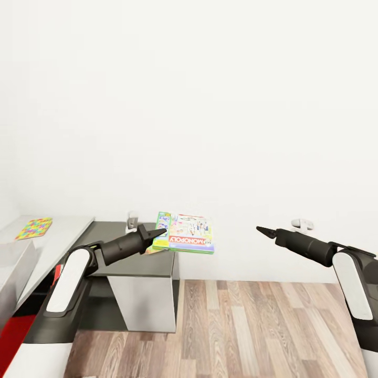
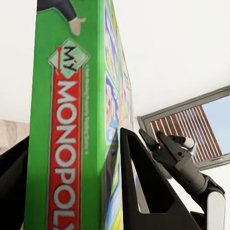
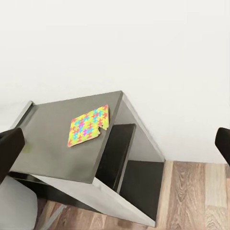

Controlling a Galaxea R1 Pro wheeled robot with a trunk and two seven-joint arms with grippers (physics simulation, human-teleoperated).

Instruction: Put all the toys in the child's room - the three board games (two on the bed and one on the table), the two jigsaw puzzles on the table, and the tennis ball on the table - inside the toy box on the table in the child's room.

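My left gripper is shut on a green Monopoly board game, holding it flat in the air in front of the white wall. In the left wrist view the box is clamped between the two black fingers. A colourful jigsaw puzzle lies on a grey table at the far left, and the right wrist view shows another puzzle on a dark cabinet. My right gripper hovers open and empty to the right, its fingertips wide apart.
A dark cabinet with a light front stands below the held box. Wooden floor stretches ahead and to the right. A red surface shows at the lower left. A window appears in the left wrist view behind my right arm.
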